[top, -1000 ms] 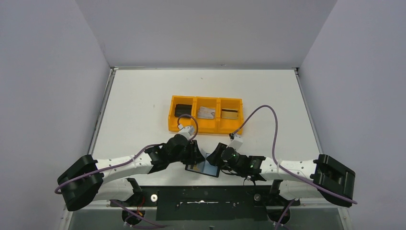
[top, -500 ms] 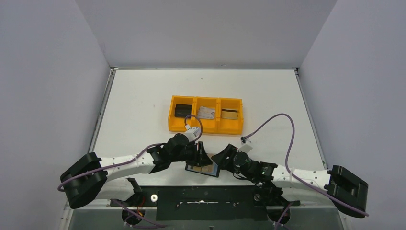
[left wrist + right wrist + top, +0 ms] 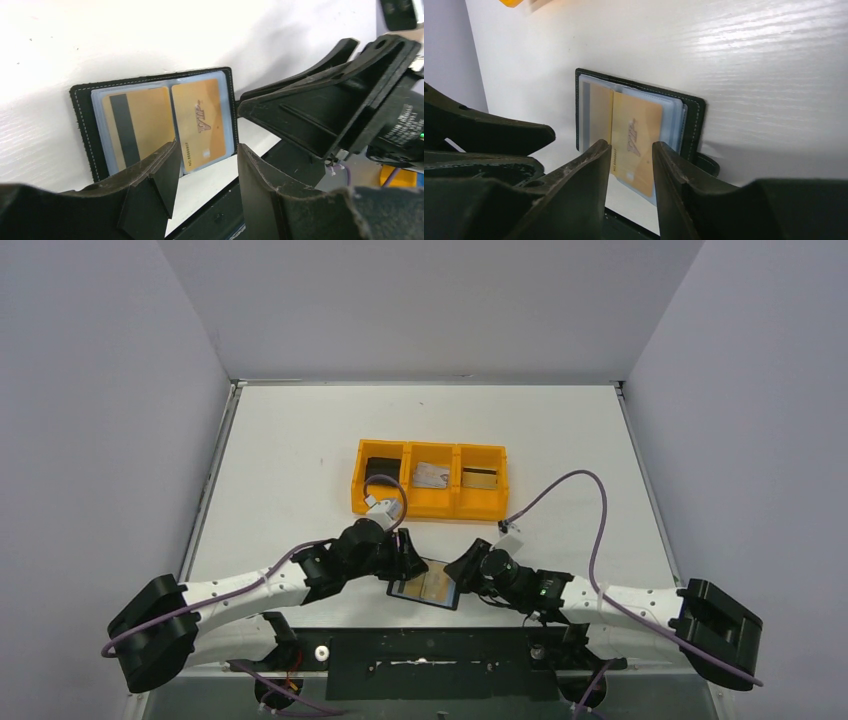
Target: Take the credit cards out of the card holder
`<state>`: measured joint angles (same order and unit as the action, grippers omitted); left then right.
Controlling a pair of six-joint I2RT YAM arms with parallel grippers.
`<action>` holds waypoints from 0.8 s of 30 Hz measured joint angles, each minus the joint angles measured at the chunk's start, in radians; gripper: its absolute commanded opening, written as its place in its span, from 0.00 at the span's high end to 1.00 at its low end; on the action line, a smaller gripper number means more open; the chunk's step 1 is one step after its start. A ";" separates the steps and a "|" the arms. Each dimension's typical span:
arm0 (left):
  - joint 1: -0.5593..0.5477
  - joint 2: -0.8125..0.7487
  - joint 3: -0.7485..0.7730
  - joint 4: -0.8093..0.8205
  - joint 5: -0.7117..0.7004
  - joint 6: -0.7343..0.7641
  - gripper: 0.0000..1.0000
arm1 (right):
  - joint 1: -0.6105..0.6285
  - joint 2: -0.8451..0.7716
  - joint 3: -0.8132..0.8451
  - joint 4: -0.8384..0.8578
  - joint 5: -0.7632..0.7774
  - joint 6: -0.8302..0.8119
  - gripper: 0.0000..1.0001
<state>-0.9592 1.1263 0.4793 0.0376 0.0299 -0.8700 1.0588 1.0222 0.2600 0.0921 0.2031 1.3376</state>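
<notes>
The card holder [image 3: 402, 592] lies open at the table's near edge, between both grippers. Its clear pockets hold two gold credit cards: one with a dark stripe [image 3: 135, 127] and one marked VIP [image 3: 202, 122]. The VIP card [image 3: 636, 137] lies in its pocket. My left gripper [image 3: 408, 558] is open and empty just over the holder's left side. My right gripper [image 3: 462, 568] is open at its right side, and its fingers [image 3: 596, 160] frame the VIP card without closing on it. A silvery card [image 3: 432, 475] and a gold striped card [image 3: 480, 477] lie in the tray.
The orange three-compartment tray [image 3: 430, 506] stands in the middle of the table, beyond the grippers, with a small black block [image 3: 380, 470] in its left compartment. The table's near edge and a black mounting rail [image 3: 430, 645] run just below the holder.
The holder's gold cards now show between the grippers. The right arm swung out to the right and came part of the way back. The left gripper shifted slightly left.
</notes>
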 measured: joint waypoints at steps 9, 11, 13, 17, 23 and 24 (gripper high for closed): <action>0.006 0.042 0.000 -0.014 -0.007 -0.002 0.55 | 0.003 0.126 0.156 -0.108 0.010 -0.070 0.68; 0.008 0.049 0.000 -0.013 -0.006 -0.001 0.54 | 0.003 0.159 0.167 -0.130 0.010 -0.069 0.68; 0.011 0.055 0.000 -0.012 -0.002 -0.001 0.54 | 0.003 0.190 0.171 -0.161 0.010 -0.064 0.68; 0.018 0.076 0.000 0.000 0.014 -0.001 0.54 | 0.002 0.224 0.168 -0.150 0.006 -0.058 0.71; 0.019 0.118 0.000 0.031 0.048 -0.001 0.54 | 0.002 0.256 0.152 -0.090 0.006 -0.034 0.89; 0.019 0.124 0.000 0.033 0.051 -0.001 0.54 | 0.002 0.261 0.152 -0.087 0.008 -0.030 0.91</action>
<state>-0.9405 1.2507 0.4789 0.0704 0.0814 -0.8707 1.0607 1.2835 0.4118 0.0048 0.2115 1.3079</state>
